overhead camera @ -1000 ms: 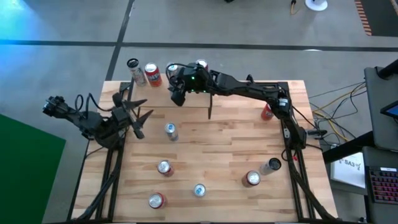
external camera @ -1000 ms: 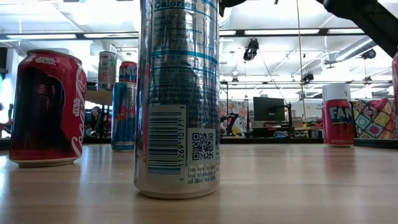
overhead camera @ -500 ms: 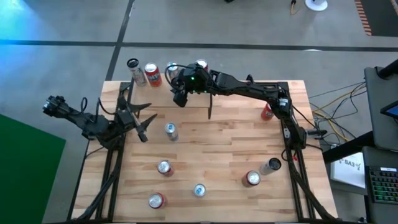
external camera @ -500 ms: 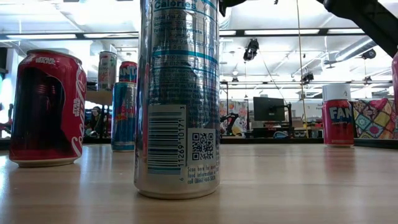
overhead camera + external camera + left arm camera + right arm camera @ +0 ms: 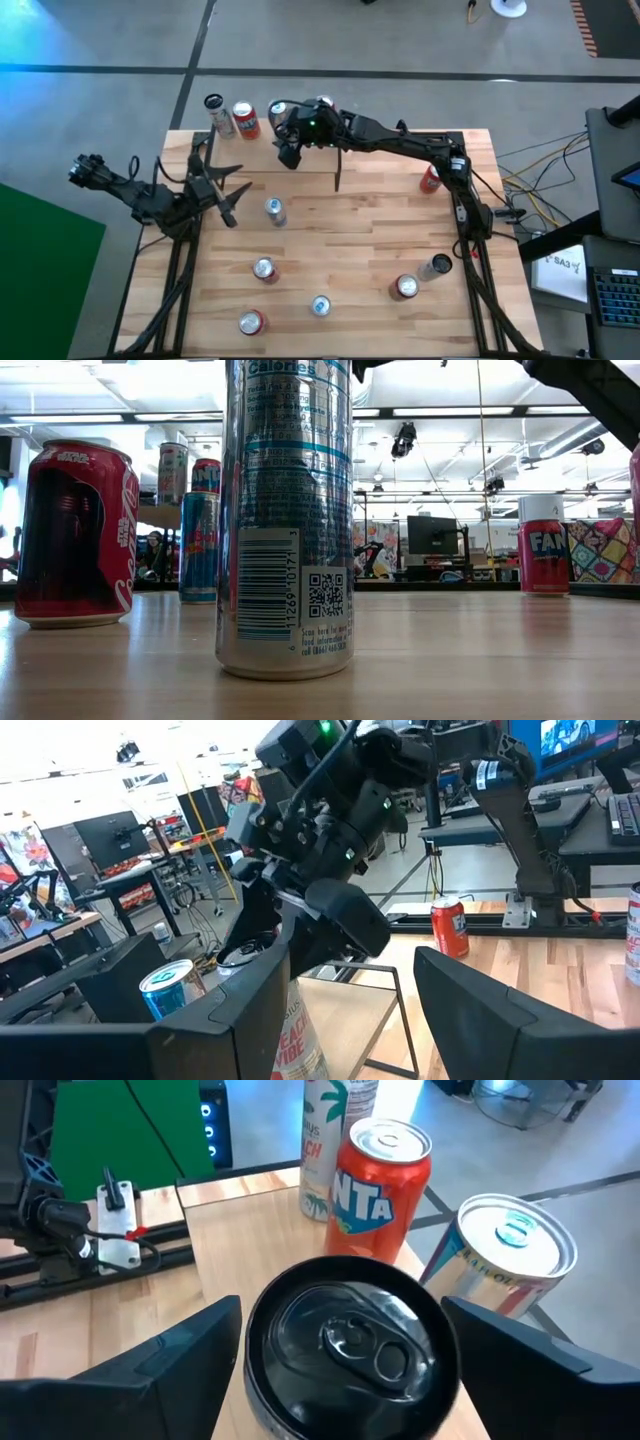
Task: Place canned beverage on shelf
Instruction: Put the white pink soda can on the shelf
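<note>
The left gripper [image 5: 222, 190] hovers over the table's [image 5: 360, 240] left edge, fingers parted, holding nothing. On the shelf [image 5: 240, 1230] at the far edge stand a pale tall can [image 5: 325, 1140], an orange Fanta can [image 5: 380, 1180], a silver can [image 5: 505, 1255] and a black-topped sealed can [image 5: 350, 1345]. The right gripper [image 5: 340, 1365] sits around the black can, its fingers [image 5: 170, 1365] spread clear of both sides.
</note>
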Available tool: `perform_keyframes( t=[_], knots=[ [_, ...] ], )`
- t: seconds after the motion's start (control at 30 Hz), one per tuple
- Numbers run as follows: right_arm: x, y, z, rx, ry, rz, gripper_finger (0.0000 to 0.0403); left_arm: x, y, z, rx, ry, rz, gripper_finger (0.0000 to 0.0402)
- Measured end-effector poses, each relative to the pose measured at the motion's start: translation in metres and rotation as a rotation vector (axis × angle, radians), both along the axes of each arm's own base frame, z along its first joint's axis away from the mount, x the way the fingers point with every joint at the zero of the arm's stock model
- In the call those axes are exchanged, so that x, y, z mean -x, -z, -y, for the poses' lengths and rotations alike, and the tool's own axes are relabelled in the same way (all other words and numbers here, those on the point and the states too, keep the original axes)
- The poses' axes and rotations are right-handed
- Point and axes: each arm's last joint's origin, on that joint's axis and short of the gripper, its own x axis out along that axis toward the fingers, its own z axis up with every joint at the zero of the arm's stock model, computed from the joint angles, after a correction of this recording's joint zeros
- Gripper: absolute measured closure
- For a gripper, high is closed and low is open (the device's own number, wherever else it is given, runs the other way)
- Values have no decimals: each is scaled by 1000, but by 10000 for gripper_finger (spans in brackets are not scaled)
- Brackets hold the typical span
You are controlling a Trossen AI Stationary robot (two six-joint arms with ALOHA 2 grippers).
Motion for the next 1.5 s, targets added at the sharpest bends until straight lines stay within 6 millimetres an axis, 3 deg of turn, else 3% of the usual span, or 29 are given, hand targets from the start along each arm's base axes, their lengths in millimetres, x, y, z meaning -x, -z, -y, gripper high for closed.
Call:
perform_keyframes(
  t=[0.33, 0.57, 0.77, 1.2, 1.5],
  knots=[
    [11, -19, -4, 43, -19, 20, 73, -7, 3, 3, 16, 30, -5, 200],
    [40, -55, -18, 101, -62, 10, 77, -12, -3, 0, 27, 119, 63, 200],
    [65, -65, -30, 87, -169, -80, 78, -16, -6, -9, 16, 162, 87, 200],
    [100, -34, -48, 62, -262, -105, 78, -35, 0, -38, 30, 217, 67, 200],
    [135, -21, -57, 85, -257, -41, 78, -54, -22, -72, 40, 225, -29, 205]
  ],
)
